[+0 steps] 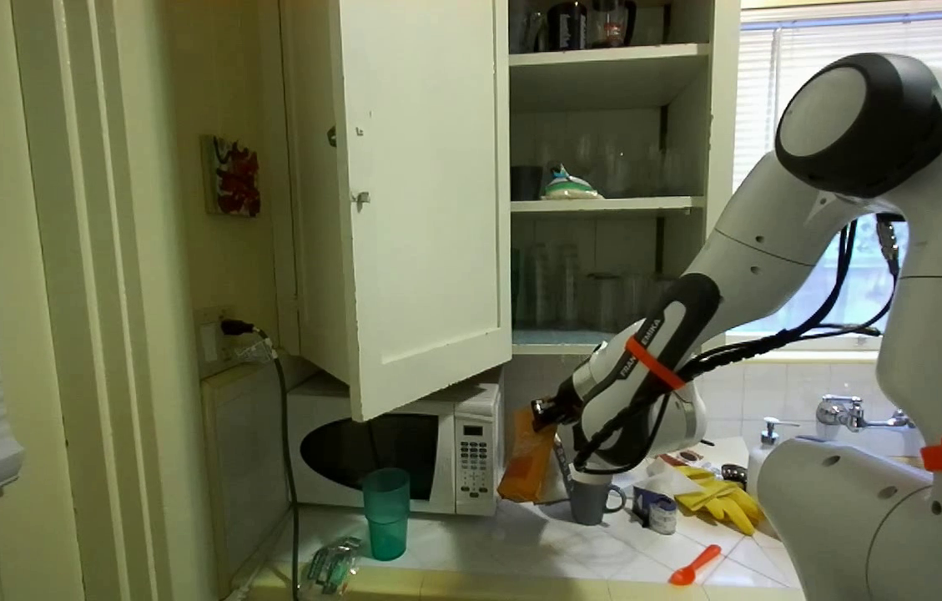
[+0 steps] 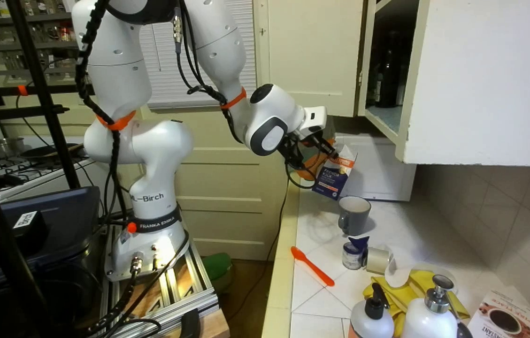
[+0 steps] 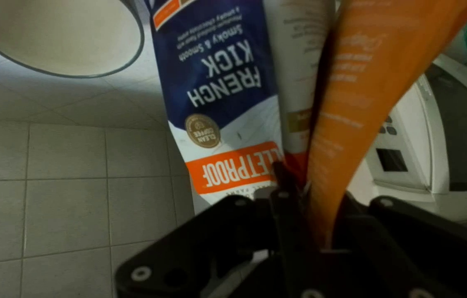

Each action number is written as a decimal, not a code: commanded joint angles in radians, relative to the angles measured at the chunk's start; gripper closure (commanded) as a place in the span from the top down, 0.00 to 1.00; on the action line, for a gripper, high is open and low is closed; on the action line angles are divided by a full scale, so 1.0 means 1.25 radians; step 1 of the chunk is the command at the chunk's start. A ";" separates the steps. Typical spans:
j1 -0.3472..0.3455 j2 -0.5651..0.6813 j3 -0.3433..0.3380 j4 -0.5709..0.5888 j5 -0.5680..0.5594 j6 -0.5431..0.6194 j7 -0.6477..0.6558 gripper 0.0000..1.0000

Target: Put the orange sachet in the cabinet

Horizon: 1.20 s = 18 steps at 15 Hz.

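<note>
Sachet (image 3: 355, 107) partly hidden between jaws

One orange sachet (image 1: 527, 466), one grey mug (image 2: 357, 223), one green tumbler (image 1: 387, 513), one spoon (image 2: 313, 266) and two pump bottles (image 2: 430, 319) (one black-topped) are seen.

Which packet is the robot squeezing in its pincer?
The orange sachet: its end is clamped in the pincer. The sachet's other face, the blue-and-white FRENCH KICK front, shows alongside.
</note>
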 commanded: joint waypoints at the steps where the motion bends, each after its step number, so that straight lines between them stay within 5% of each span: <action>1: 0.079 -0.042 -0.091 0.000 -0.013 0.033 -0.022 0.03; 14: 0.306 -0.108 -0.345 0.023 0.013 0.079 -0.129 0.03; 15: 0.320 -0.115 -0.360 0.026 0.013 0.082 -0.136 0.35; 18: 0.355 -0.130 -0.393 0.037 0.013 0.097 -0.149 0.49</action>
